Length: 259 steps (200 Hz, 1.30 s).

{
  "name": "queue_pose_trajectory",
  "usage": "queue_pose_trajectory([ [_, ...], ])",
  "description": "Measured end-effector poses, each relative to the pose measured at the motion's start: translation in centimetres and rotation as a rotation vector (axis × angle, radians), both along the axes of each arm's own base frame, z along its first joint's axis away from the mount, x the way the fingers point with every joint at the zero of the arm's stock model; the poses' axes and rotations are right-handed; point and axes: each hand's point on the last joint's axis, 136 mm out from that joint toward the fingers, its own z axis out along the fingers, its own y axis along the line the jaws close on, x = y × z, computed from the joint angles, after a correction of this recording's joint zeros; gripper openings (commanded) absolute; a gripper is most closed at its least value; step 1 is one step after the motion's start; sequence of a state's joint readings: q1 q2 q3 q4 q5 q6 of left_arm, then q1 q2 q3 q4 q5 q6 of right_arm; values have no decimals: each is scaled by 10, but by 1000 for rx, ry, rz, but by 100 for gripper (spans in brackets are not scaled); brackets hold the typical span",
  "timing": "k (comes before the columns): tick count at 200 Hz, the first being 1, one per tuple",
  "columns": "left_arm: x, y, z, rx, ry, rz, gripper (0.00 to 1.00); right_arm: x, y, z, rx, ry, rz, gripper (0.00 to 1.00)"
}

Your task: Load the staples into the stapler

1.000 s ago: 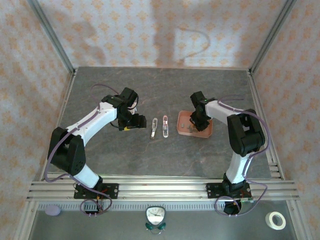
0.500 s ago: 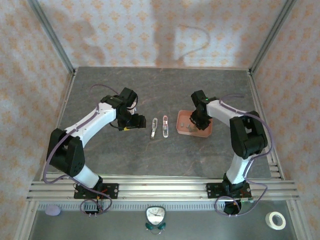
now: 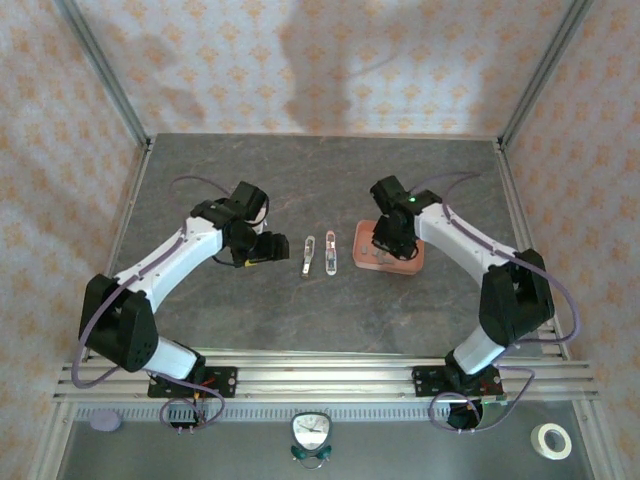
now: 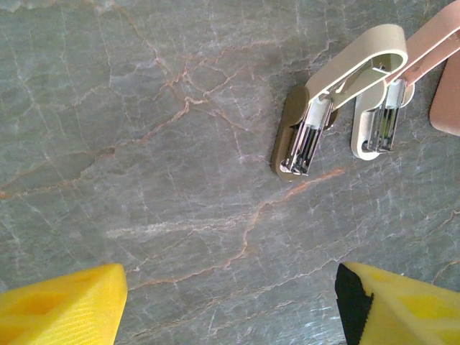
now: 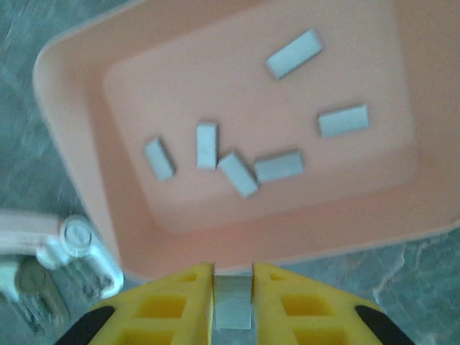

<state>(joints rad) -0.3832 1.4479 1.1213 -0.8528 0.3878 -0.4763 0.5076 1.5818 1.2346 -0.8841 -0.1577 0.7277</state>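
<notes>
right jaws clamped on flat grey staple strip [image 5: 232, 310]; six loose in smooth salmon tray [image 5: 97, 165] | left jaws apart over veined grey worktop [image 4: 144, 144]

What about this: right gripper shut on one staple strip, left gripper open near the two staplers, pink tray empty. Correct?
Not quite: the tray is not empty. The right wrist view shows six staple strips lying in it. The rest holds: the right gripper is shut on one strip, and the left gripper is open near the two staplers.
</notes>
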Motion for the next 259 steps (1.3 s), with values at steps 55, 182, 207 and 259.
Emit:
queue_pose_trajectory([
  [55, -25, 2, -24, -59, 37, 65, 77, -61, 59, 12, -9, -40, 279, 22],
  [182, -32, 3, -30, -110, 8, 130, 77, -114, 88, -60, -155, 86, 558, 27],
  [207, -32, 3, -30, -110, 6, 132, 77, -113, 92, -59, -161, 79, 621, 35],
  [259, -40, 10, -44, -96, 42, 158, 77, -123, 95, -60, -205, 75, 834, 44],
])
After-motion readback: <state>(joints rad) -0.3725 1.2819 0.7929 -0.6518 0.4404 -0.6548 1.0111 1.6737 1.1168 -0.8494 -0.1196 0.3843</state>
